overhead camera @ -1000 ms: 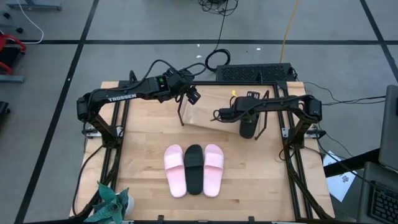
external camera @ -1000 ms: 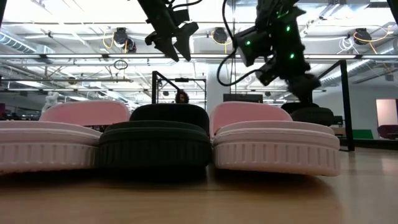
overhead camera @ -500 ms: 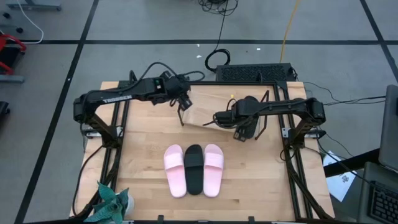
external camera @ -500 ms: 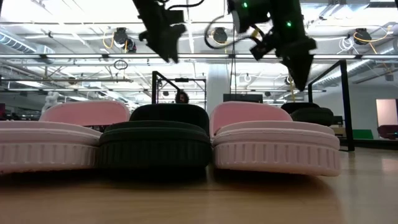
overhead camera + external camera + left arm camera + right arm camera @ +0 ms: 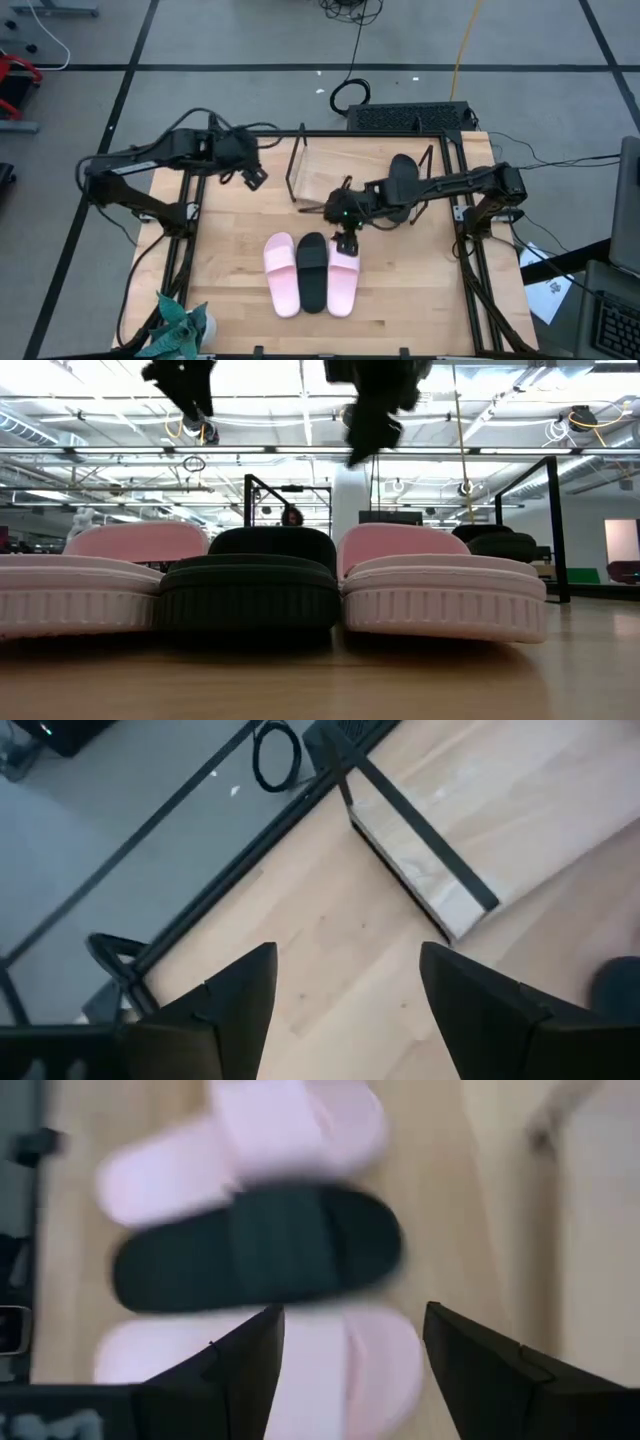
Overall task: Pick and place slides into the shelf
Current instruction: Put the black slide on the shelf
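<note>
The table (image 5: pixel 230 250) carries one shelf (image 5: pixel 340 170) at its far side. One black slide (image 5: pixel 400 170) sits at the right end of the shelf. Three slides lie side by side near the front: one pink (image 5: pixel 281 274), one black (image 5: pixel 313 271), one pink (image 5: pixel 342 280). The right gripper (image 5: pixel 346 243) hangs above the right-hand pink slide, fingers partly open, holding nothing. The left gripper (image 5: pixel 254 178) hangs left of the shelf, fingers partly open, holding nothing.
</note>
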You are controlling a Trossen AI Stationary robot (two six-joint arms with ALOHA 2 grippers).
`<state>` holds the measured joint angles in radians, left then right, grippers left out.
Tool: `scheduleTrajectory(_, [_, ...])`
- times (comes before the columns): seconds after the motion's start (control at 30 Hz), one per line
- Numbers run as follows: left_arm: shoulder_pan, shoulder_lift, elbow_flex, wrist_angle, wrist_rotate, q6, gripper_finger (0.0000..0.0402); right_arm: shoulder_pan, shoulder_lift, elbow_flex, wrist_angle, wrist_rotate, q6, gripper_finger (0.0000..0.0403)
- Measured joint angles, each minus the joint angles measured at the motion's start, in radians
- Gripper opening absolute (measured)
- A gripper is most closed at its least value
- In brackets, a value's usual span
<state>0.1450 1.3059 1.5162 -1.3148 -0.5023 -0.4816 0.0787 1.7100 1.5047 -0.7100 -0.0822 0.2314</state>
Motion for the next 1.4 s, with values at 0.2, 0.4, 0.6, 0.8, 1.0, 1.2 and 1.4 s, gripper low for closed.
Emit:
scheduleTrajectory(0.2, [-0.068,-0.038,-0.001,-0.176,-0.038,-0.142,0.0248,0.069,0.036,-0.001,0.076,0.061,-0.113,0.0231])
scheduleTrajectory(0.4, [-0.102,-0.038,0.000,-0.187,-0.107,-0.156,0.0248,0.086,0.084,-0.002,0.147,0.036,-0.131,0.0231])
scheduleTrajectory(0.6, [-0.102,-0.029,-0.001,-0.179,-0.105,-0.136,0.0248,0.114,0.123,-0.002,0.210,-0.024,-0.113,0.0231])
scheduleTrajectory(0.8, [-0.102,-0.030,-0.001,-0.180,-0.101,-0.122,0.0248,0.160,0.123,-0.002,0.227,-0.022,-0.123,0.0231])
scheduleTrajectory(1.0, [-0.102,-0.030,-0.001,-0.180,-0.082,-0.108,0.0248,0.186,0.133,-0.002,0.227,0.040,-0.178,0.0231])
scheduleTrajectory(1.2, [-0.109,-0.030,-0.001,-0.180,-0.078,-0.151,0.0248,0.196,0.217,0.009,0.215,0.006,-0.209,0.0231])
scheduleTrajectory(1.4, [-0.128,-0.030,-0.001,-0.174,-0.075,-0.196,0.0248,0.227,0.271,0.048,0.204,-0.011,-0.283,0.0231])
